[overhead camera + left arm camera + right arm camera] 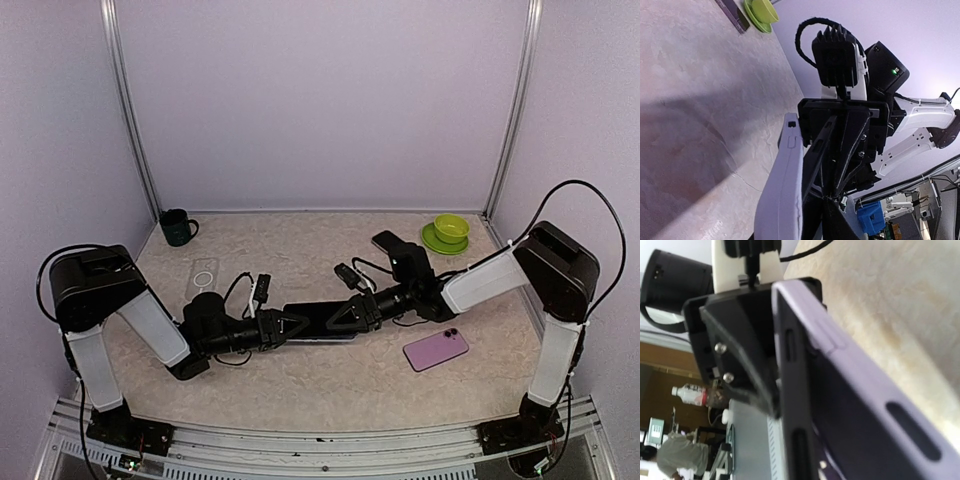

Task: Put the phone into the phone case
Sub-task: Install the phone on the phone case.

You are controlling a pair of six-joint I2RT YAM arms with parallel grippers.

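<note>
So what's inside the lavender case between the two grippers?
From above, a flat black face fills the lavender case, probably a phone. The left gripper and right gripper cover both ends, so whether it is fully seated cannot be seen.

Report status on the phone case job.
Left pincer, right pincer clamped on opposite ends of lavender phone case. Purple phone loose to its right. Nothing blocking.

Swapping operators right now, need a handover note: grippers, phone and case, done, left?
Left gripper: shut on one end of the phone case, mid-table.
Right gripper: at the opposite end; grip unclear.
Phone: dark slab lying in the lavender case; full seating not visible.
Done: phone and case brought together.
To do: check every edge is seated, then set down.
Another purple handset lies apart, to the right.
</note>
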